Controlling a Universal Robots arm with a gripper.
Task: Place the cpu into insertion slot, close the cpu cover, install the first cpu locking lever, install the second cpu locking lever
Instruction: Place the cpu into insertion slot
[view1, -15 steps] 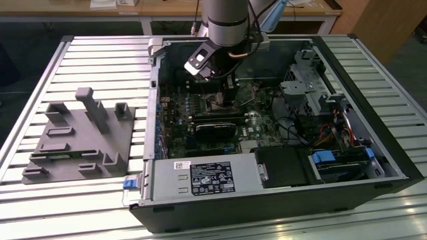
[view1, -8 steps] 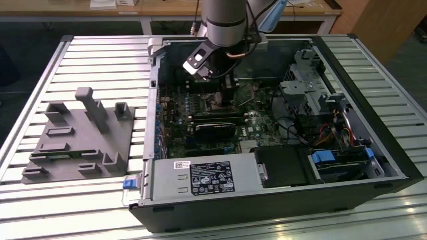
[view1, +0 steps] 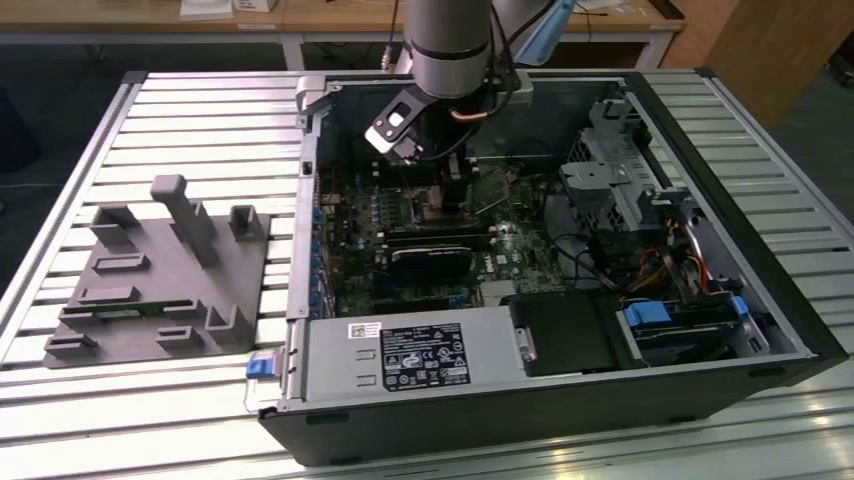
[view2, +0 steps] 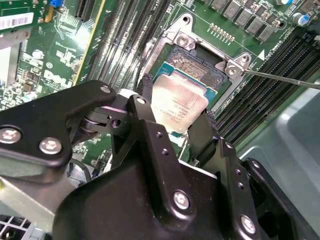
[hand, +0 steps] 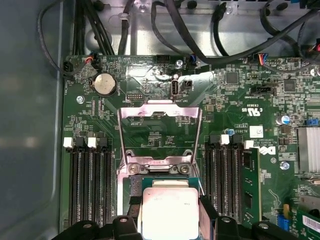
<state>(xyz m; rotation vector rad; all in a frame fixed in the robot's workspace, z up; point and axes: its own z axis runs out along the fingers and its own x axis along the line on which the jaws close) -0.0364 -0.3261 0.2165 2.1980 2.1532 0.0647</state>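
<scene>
Silvery cpu (view2: 181, 100) inside pincer (view2: 176, 111) grip

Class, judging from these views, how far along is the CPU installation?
Nothing is finished. In hand: the end effector grips the cpu at the insertion slot; whether it is seated is unclear. Left: the cpu cover stands open, so closing it and both locking levers remain.
</scene>
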